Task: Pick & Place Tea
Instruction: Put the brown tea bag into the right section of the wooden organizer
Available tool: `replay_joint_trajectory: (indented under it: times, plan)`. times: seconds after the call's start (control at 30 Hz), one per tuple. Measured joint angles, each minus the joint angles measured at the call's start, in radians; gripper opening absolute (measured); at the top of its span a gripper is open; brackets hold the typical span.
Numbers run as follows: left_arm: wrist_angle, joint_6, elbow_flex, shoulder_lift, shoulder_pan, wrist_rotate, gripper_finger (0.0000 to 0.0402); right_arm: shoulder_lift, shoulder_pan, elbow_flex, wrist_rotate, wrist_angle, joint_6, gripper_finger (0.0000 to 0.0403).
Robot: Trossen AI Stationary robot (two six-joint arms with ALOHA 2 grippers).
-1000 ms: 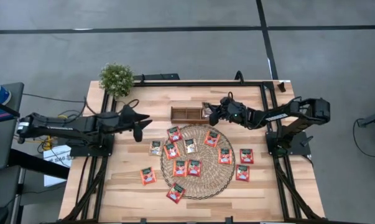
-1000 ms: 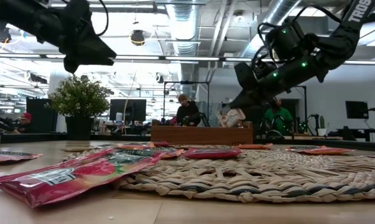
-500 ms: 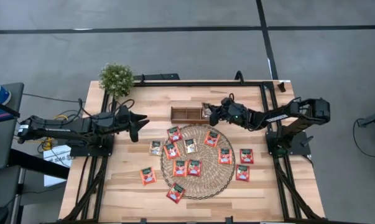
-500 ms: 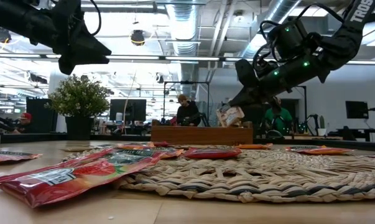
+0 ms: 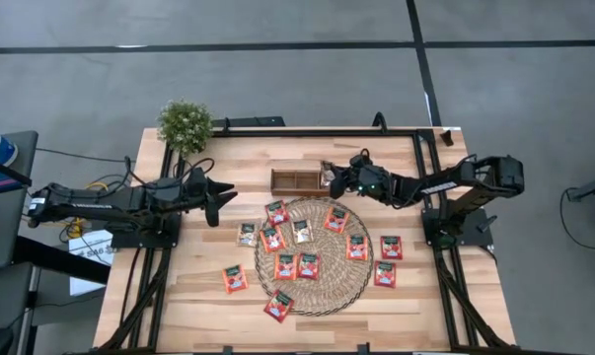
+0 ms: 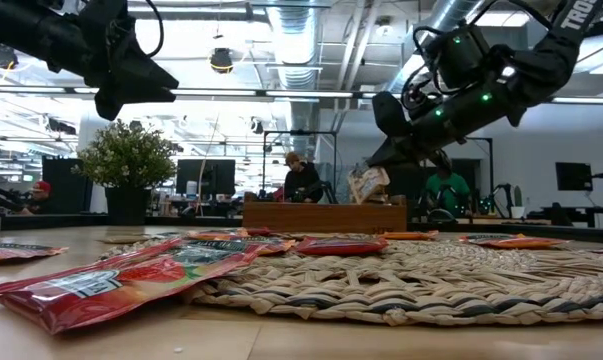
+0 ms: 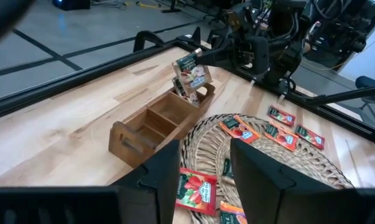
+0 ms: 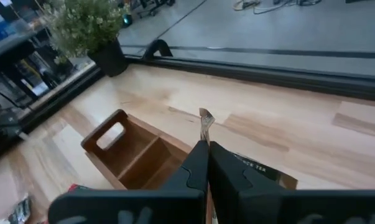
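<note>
The wooden table [image 5: 198, 296] carries a round woven mat [image 5: 315, 286] at its centre. A potted plant [image 5: 185, 124] stands at the far left corner.

The left arm [image 5: 100, 200] reaches in from the left side and holds its left gripper [image 5: 218, 195] in the air above bare table, left of the mat. Its jaws stand apart and hold nothing.

The right arm [image 5: 445, 182] reaches in from the right side. The right gripper [image 5: 336, 181] hangs over the right end of the wooden tray [image 5: 297, 181], which lies just beyond the far edge of the mat. Its jaws are clamped on one pale tea sachet [image 7: 190, 70], held upright by its top edge above the tray's right-end compartment [image 7: 188, 96]. Other sachets already stand in that compartment. The remaining compartments of the tray show no contents in the left wrist view.

Loose tea sachets [image 5: 307, 264] lie flat on the mat and on the table beside it. Most are red-orange. Two [image 5: 385, 260] lie on the table right of the mat. One [image 5: 235, 279] lies left of the mat, toward the near edge. One pale sachet [image 5: 247, 235] lies at the mat's left rim.

People [image 6: 303, 180] sit in the room beyond the table.
</note>
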Motion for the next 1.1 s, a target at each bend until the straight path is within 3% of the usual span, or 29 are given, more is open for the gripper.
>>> replay_joint_trajectory:
  times: [0.13,0.37,1.1]
  plan:
    - [-0.005,0.000,0.000,0.000,0.000,0.001,0.0133,0.000,0.000,0.029,0.000,-0.092,-0.010,0.0000]
    - [-0.005,0.000,0.000,0.000,0.000,0.046,0.0133,0.000,0.000,0.030,0.001,-0.089,-0.016,0.0000]
    - [-0.005,0.000,0.000,0.000,0.000,0.053,0.0133,0.000,0.000,0.030,-0.010,-0.097,-0.010,0.0012]
